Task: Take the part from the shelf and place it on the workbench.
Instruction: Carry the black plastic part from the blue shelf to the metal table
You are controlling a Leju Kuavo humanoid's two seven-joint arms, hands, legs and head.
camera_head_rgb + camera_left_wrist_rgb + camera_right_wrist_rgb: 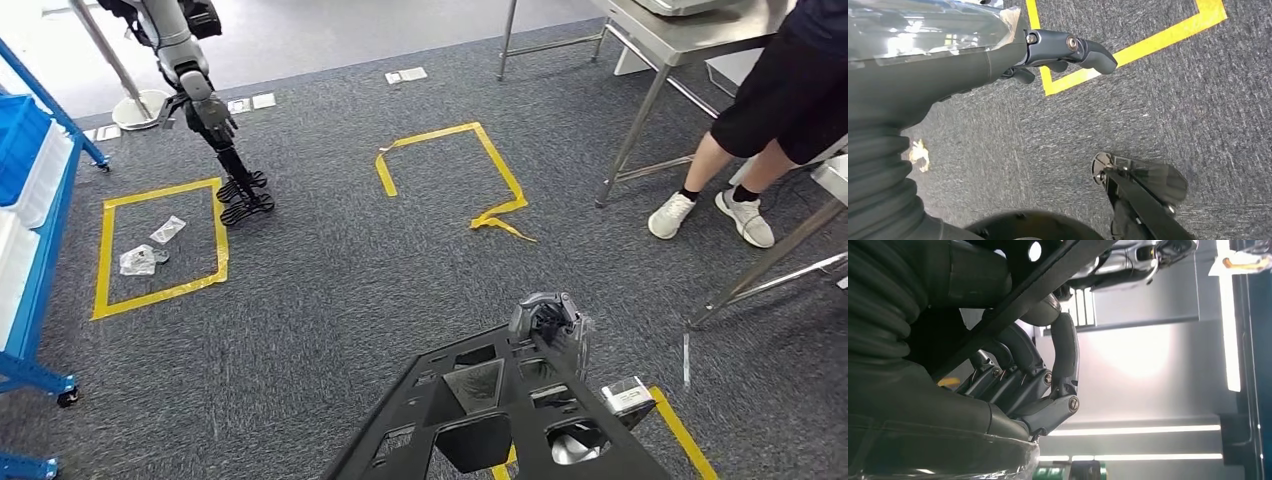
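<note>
Part (500, 410), a black openwork panel, sits low in the head view over grey carpet (330, 280), grasped by the right hand (548, 322) with fingers (1064, 347) hooked round its bar. Left hand (1058, 52) holds nothing, fingers loosely curled.

Robotics lab/workshop: grey carpet (330, 290), yellow floor tape (160, 248), blue shelf rack (35, 190), steel workbench (670, 45).

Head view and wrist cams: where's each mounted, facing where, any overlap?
Head view: high on the body, facing forward and down at carpet and steel workbench; right hand on the black frame part.
Left wrist view: behind the left hand, facing down at carpet.
Right wrist view: behind the right hand, facing up at ceiling lights.
Shared: the head and right wrist views show the black frame part.
</note>
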